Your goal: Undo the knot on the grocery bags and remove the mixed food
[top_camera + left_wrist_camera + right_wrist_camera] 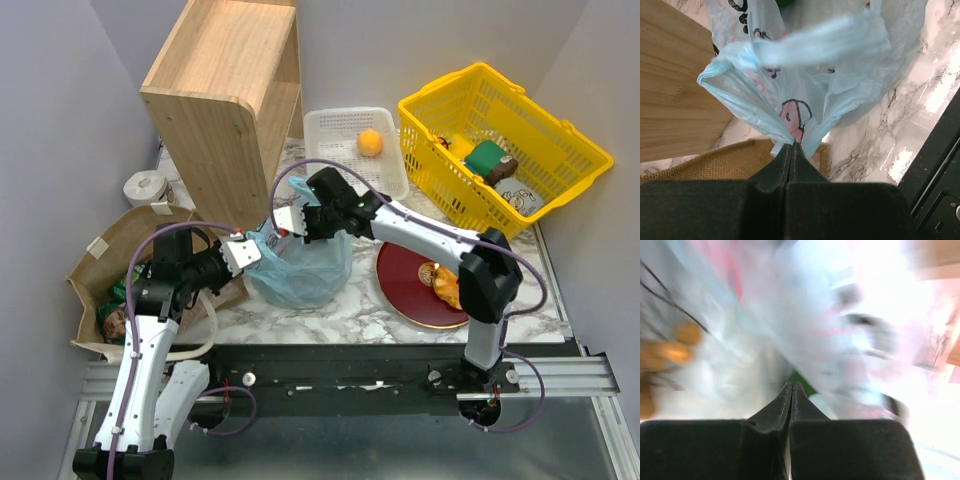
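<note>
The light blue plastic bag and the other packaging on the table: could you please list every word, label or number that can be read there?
No text is legible.
light blue plastic bag: dark print, creased into curved strokes, no word readable.
green box in the yellow basket: too small.
packets in the brown paper bag: too small.

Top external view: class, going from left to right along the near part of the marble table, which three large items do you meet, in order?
brown paper bag → light blue plastic bag → dark red plate
</note>
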